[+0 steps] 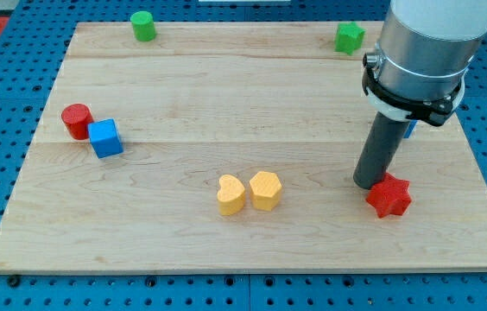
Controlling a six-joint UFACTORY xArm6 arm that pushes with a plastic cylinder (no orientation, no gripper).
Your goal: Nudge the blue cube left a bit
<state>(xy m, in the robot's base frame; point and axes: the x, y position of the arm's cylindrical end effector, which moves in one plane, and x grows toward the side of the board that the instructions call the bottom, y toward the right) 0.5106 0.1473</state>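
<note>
The blue cube lies on the wooden board at the view's left, touching a red cylinder on its upper left. My tip is far to the view's right of the cube, touching or just beside the upper left of a red star block. The rod rises into the large grey arm at the top right.
A yellow heart and a yellow hexagon-like block sit side by side at the lower middle. A green cylinder is at the top left, a green block at the top right. A blue block peeks from behind the arm.
</note>
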